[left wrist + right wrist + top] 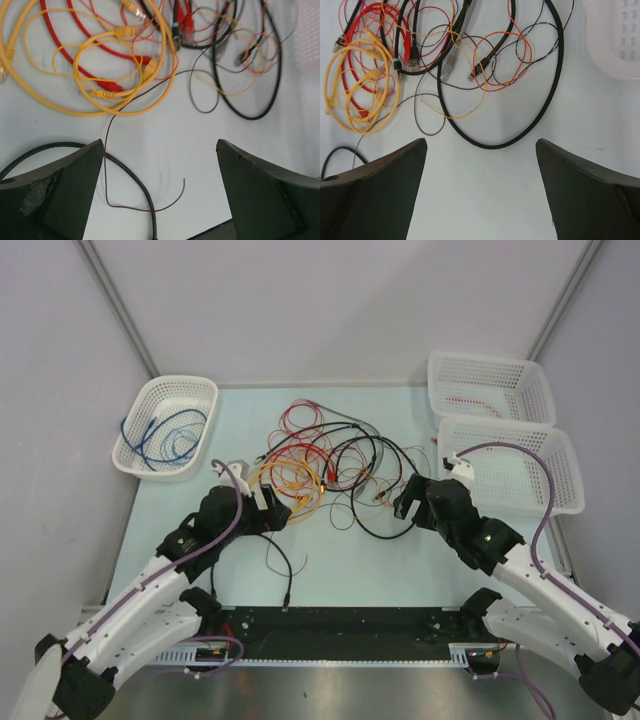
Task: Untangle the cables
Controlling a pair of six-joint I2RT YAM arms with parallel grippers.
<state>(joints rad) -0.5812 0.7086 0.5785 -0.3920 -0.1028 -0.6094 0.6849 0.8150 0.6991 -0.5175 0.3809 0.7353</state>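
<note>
Nearest the arm bases, a black lead (50, 146) lies in an arch by the near edge of the table (380, 570), its plug end lying apart from the rest. Just beyond, the left gripper (159, 150) hangs low with its jaws spread wide and nothing held. In its wrist view the black lead and a thin brown wire (107, 145) run over the table between the fingers (60, 195), close by the left one; whether they touch it cannot be told. The right gripper (480, 145) sits about level with it on the other side, likewise gaping and empty, over bare table just short of a big black loop (551, 95).

Between and past the two grippers lie the cables (330, 465), one tangle at mid-table. A yellow coil (75, 107) lies on its left side, crossed with a red cable (87, 75). A thin orange wire (505, 82) winds inside the black loop on the right.

Farther off, the left basket (212, 400) holds a blue cable (160, 435). The two right baskets (500, 425) stand one behind the other, with a thin red strand in the farther.
</note>
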